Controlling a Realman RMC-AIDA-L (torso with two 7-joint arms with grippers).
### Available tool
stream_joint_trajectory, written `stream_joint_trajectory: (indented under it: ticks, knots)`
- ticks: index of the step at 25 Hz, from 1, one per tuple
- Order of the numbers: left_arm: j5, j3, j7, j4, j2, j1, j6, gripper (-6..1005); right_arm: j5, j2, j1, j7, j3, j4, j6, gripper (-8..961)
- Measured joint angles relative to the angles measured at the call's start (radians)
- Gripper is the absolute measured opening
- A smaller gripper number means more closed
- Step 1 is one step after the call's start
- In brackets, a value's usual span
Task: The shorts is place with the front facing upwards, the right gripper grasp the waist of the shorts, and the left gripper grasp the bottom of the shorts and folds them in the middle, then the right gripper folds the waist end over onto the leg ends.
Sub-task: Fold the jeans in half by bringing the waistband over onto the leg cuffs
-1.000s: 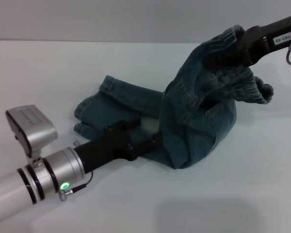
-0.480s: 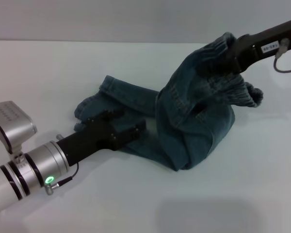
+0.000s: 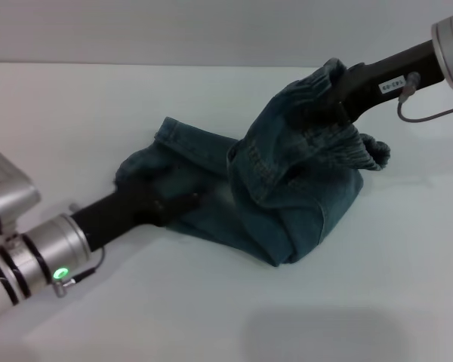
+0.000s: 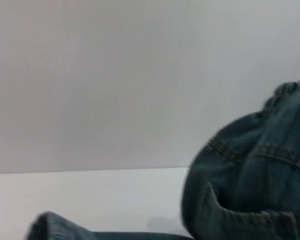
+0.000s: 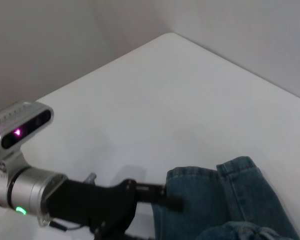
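White table (image 3: 98, 113), right gripper (image 3: 334, 92) clamped on raised shorts (image 3: 294, 181) waist — left gripper (image 3: 183, 202) over the legs, open

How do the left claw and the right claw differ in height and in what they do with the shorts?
The right claw holds the waist end of the shorts lifted above the table; the left claw hovers open, low over the leg ends, which rest flat. The right one comes from the far right, the left from the near left. Only the right one holds denim.
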State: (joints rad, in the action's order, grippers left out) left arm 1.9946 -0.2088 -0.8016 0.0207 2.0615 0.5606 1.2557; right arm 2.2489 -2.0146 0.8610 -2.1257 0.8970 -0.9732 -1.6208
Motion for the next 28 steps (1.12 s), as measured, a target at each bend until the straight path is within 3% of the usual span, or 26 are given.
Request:
stream_joint_trajectory:
  ticks: [9,19,24,28]
  knots:
    - [-0.003,0.128,0.004,-0.085,-0.003,-0.046,0.005,829,0.0,-0.011,0.005,0.005,0.017,0.009,0.026,178]
    - [-0.004,0.377,0.004,-0.175,-0.008,-0.093,0.074,829,-0.002,-0.04,0.005,0.009,0.101,0.027,0.095,201]
    - [-0.004,0.399,0.018,-0.173,-0.006,-0.096,0.074,829,-0.008,-0.055,0.015,0.011,0.21,0.042,0.179,212]
    - [-0.003,0.395,0.04,-0.162,-0.004,-0.095,0.072,829,-0.01,-0.058,0.065,0.008,0.268,0.112,0.23,221]
